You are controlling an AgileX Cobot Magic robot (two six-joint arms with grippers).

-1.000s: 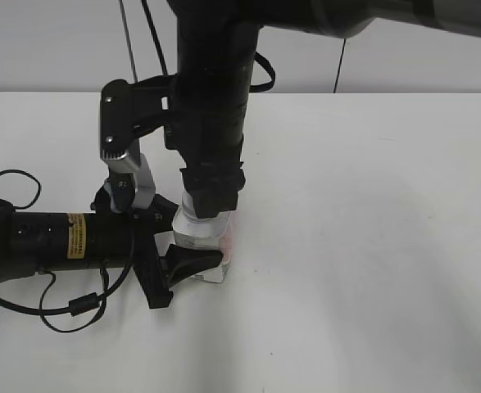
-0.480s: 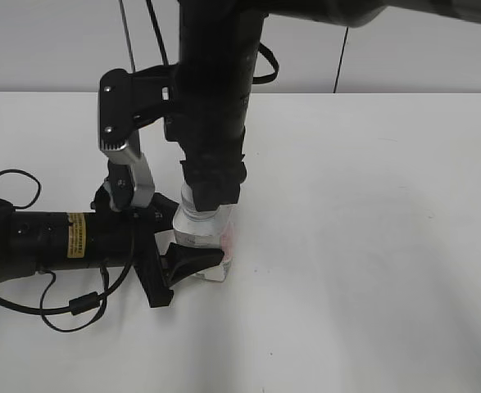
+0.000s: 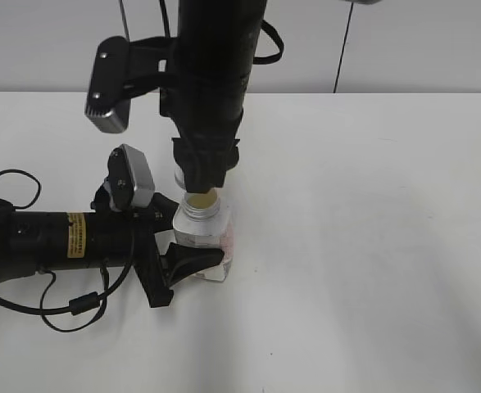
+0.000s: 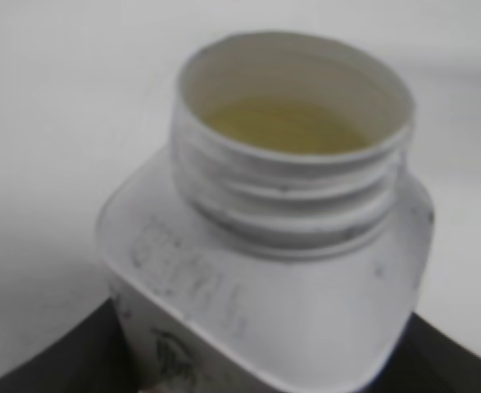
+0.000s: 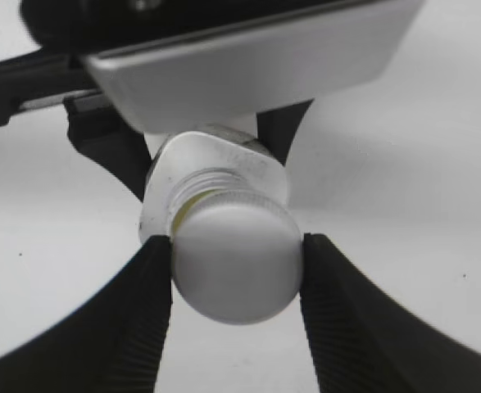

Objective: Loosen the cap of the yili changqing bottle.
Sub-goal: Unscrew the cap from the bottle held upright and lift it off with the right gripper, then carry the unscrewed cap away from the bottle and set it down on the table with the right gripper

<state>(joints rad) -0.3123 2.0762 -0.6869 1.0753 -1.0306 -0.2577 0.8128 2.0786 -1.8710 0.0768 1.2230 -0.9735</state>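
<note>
The yili changqing bottle (image 3: pixel 203 237) stands upright on the white table, squarish, white, with reddish print. My left gripper (image 3: pixel 192 262) is shut on its lower body. Its neck is open and shows yellowish contents (image 4: pixel 285 127). The left wrist view shows the threaded neck and shoulders (image 4: pixel 289 270) close up. My right gripper (image 5: pixel 236 262) is shut on the white cap (image 5: pixel 233 260) and holds it just above the open neck (image 5: pixel 195 184). In the exterior view the cap (image 3: pixel 179 177) is mostly hidden by the right gripper (image 3: pixel 201 182).
The left arm (image 3: pixel 52 241) lies along the table at the left with loose black cables (image 3: pixel 76 307). The right arm (image 3: pixel 211 74) hangs down from above over the bottle. A grey wall runs behind the table's far edge.
The right gripper has risen from the bottle's neck with the cap in it. The neck now stands open. The left gripper and bottle have not moved.
</note>
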